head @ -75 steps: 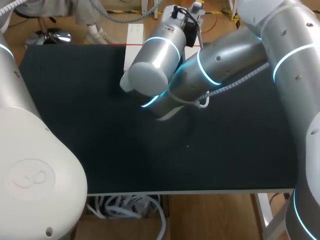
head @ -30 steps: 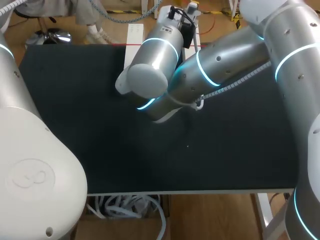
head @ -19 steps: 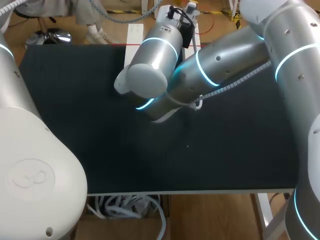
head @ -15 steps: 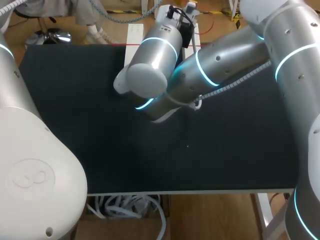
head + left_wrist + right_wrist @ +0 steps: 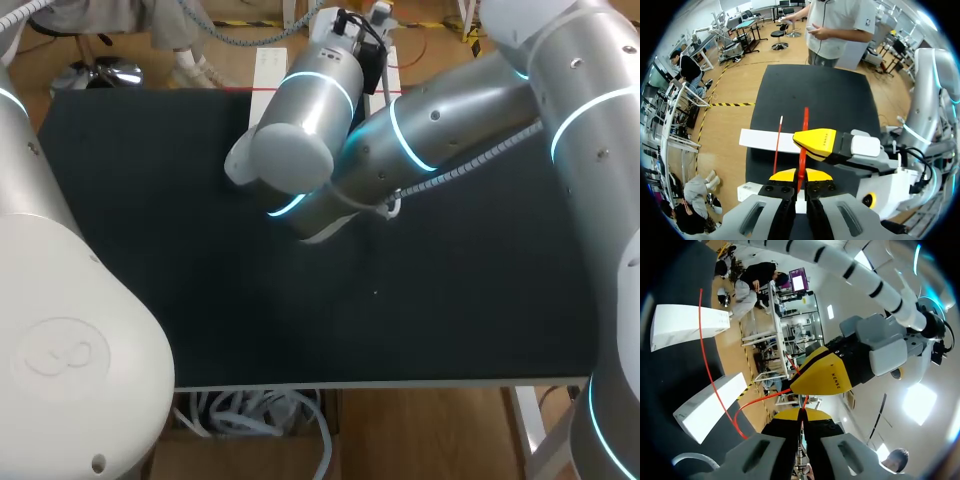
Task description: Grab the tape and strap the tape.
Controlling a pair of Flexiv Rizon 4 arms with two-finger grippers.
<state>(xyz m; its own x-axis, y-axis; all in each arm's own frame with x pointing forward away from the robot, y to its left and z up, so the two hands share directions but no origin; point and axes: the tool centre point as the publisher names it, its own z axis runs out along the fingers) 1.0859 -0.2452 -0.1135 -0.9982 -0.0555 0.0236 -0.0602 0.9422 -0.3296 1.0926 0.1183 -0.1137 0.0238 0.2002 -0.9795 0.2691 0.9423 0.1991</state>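
The tape is a thin red strap [image 5: 804, 120]. In the left wrist view it rises from between the yellow tips of my left gripper [image 5: 800, 175], which is shut on it, and crosses a long white box [image 5: 762, 140]. My right gripper's yellow finger lies just ahead of those tips. In the right wrist view the red strap [image 5: 701, 315] runs over a white box [image 5: 687, 325], loops past a second box [image 5: 710, 407] and ends between the tips of my right gripper [image 5: 801, 415], which is shut on it. In the head view my right arm [image 5: 440, 120] hides both grippers at the table's far edge.
The white boxes [image 5: 268, 70] lie at the far edge of the black table [image 5: 150, 220]. My left arm's big white shoulder [image 5: 70, 340] fills the near left corner. My right arm's wrist joint [image 5: 300, 130] hangs over the table's far middle.
In the head view my right arm's wrist has crept to the left and toward the far edge. Both grippers have stayed shut.
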